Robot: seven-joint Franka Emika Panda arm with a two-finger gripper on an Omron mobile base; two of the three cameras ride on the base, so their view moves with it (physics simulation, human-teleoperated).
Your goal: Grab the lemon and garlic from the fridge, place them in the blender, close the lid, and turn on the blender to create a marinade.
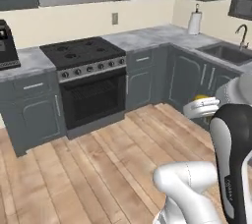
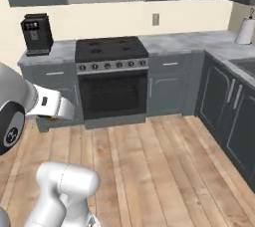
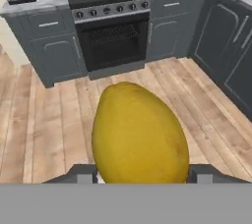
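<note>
Kitchen: grey cabinets, pale wall, wood plank floor (image 1: 98,169), pretty standard sim kitchen tbh.
Lemon: big yellow lemon (image 3: 139,137) sits right between the gripper (image 3: 142,175) finger tips in the hand view, up in the air over the floor. From the left base view you just catch a bit of yellow (image 1: 199,98) poking above the white hand.
Gripper: jaws part-way closed, one on each side of the lemon, so it's holding the fruit. In the right base view the hand (image 2: 50,107) sticks out from the arm at the left edge, with a sliver of yellow under it.
Stove: black oven (image 1: 91,88) with a row of knobs straight ahead, four burners on top, well away from the lemon.
Counter: grey marble-looking counter (image 1: 147,36) runs either side of the stove and turns the corner to the right.
Coffee machine: dark boxy thing (image 2: 37,33) on the counter left of the stove.
Sink: sink (image 1: 226,51) with a curved faucet on the right run.
Paper towel: white roll (image 1: 195,21) standing in the corner by the wall.
Outlet: wall outlet (image 2: 156,19) above the counter, right of the stove.
</note>
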